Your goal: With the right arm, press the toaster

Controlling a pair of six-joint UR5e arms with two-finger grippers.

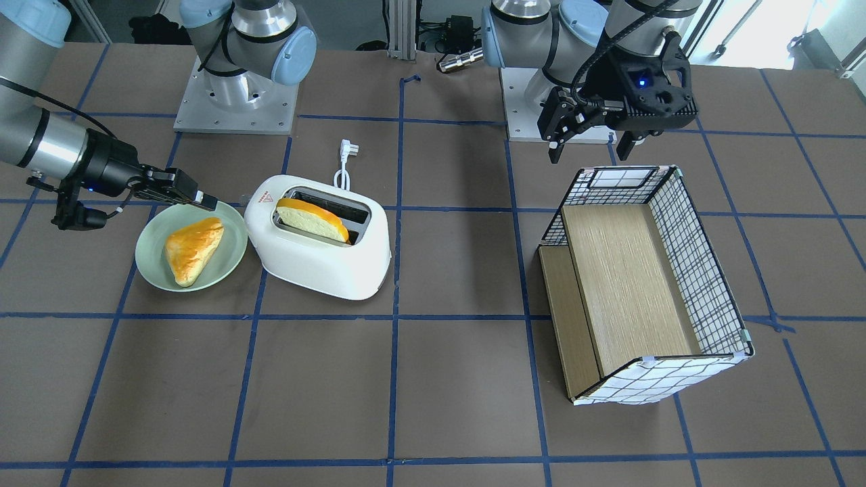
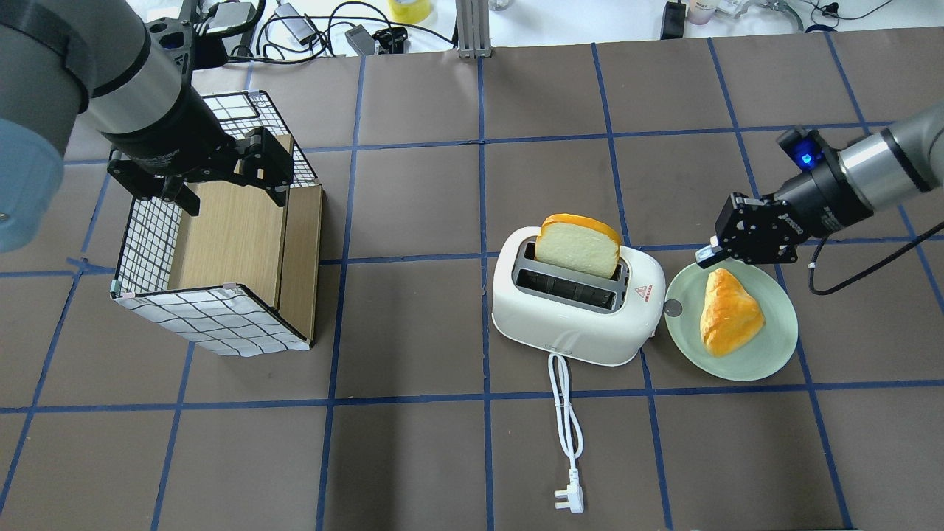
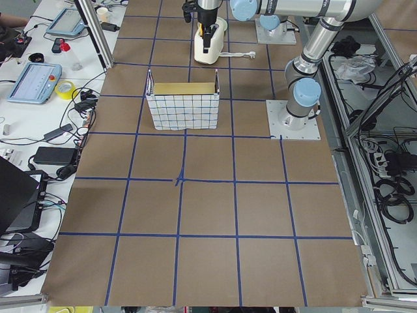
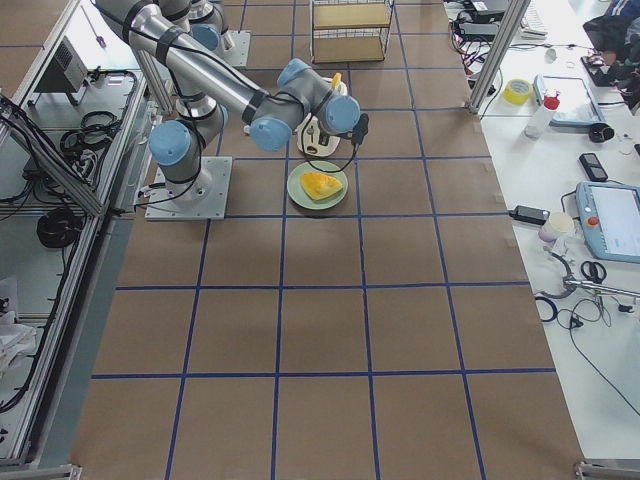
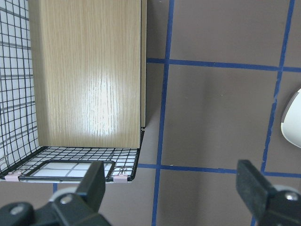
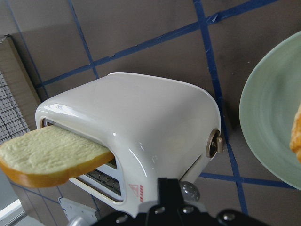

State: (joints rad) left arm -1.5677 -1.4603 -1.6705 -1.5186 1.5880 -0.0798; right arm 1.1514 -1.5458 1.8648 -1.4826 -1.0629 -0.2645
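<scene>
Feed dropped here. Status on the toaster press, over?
Right gripper shut, near toaster lever end. Left gripper open by basket. Bread slice up. Plate close below.

Hardly any gap between the end of the toaster (image 2: pixel 568 317) and the green plate (image 2: pixel 767 369), the two almost touching. Right end effector (image 2: pixel 704 256) well above the plate's far rim, near the grey knob (image 2: pixel 673 308). Bread slice (image 2: pixel 579 247) upright in the far slot, closing the way from above. Pastry (image 2: pixel 730 321) across the plate; white cord (image 2: pixel 564 402) on the robot's side. Broad free worktop (image 2: pixel 413 214) toward the wire basket (image 2: pixel 214 324), well apart.
</scene>
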